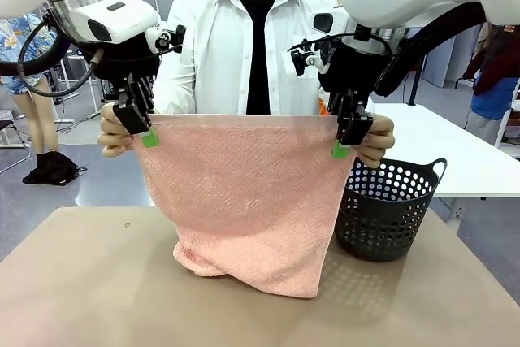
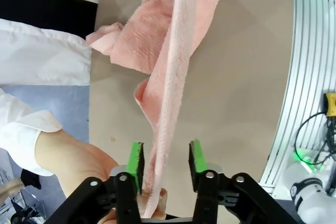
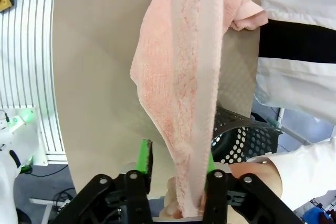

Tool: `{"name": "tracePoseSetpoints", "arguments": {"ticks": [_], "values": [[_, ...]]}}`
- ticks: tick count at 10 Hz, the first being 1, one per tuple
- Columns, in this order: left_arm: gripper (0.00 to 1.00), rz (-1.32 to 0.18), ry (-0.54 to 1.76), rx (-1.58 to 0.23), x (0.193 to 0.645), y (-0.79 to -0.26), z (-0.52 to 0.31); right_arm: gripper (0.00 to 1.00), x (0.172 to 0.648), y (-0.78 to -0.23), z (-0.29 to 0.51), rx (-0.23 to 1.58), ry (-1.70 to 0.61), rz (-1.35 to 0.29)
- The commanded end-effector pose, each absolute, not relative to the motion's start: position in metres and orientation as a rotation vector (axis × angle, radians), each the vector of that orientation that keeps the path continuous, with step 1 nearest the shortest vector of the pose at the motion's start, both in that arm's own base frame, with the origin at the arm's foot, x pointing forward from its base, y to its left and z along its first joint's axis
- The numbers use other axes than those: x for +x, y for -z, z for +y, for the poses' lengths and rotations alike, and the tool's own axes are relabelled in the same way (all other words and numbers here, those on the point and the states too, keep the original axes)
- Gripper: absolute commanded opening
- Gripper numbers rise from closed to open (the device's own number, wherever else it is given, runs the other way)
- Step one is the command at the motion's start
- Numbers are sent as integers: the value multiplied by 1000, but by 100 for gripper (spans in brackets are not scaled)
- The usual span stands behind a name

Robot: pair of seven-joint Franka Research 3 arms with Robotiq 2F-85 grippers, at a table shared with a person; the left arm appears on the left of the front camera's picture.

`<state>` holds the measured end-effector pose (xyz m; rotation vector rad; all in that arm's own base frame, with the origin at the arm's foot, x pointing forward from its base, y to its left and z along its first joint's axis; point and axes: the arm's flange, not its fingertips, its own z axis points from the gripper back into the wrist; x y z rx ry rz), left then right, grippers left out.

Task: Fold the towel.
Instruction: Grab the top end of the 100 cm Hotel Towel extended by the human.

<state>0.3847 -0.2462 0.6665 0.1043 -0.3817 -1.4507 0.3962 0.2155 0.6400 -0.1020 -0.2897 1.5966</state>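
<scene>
Brown tabletop (image 1: 81, 282), centre frame: towel (image 1: 244, 201) hung spread, lower edge resting on it. Left gripper (image 1: 149, 137) and right gripper (image 1: 341, 148) were closing on its top corners beside the person's hands (image 1: 114, 140). Handover step; folding apparently required carrying those corners over together.

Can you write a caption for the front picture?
Both grippers close in on a pink towel that a person's hands hold up beside a basket.
</scene>
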Motion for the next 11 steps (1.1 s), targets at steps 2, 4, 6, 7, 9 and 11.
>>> {"name": "tracePoseSetpoints", "arguments": {"ticks": [2,4,6,7,9,11], "values": [[0,-411,1416,140,380,-661,-244,0,388,-635,214,-83,-1599,-323],[0,-415,1415,140,379,-662,-244,0,386,-636,213,-84,-1601,-327],[0,-414,1412,140,378,-661,-243,0,385,-636,213,-86,-1597,-331],[0,-418,1404,138,378,-661,-243,0,385,-636,213,-84,-1591,-335],[0,-433,1406,90,377,-661,-235,0,386,-636,209,-59,-1566,-312],[0,-400,1435,107,383,-666,-245,0,389,-642,216,-100,-1599,-304]]}}
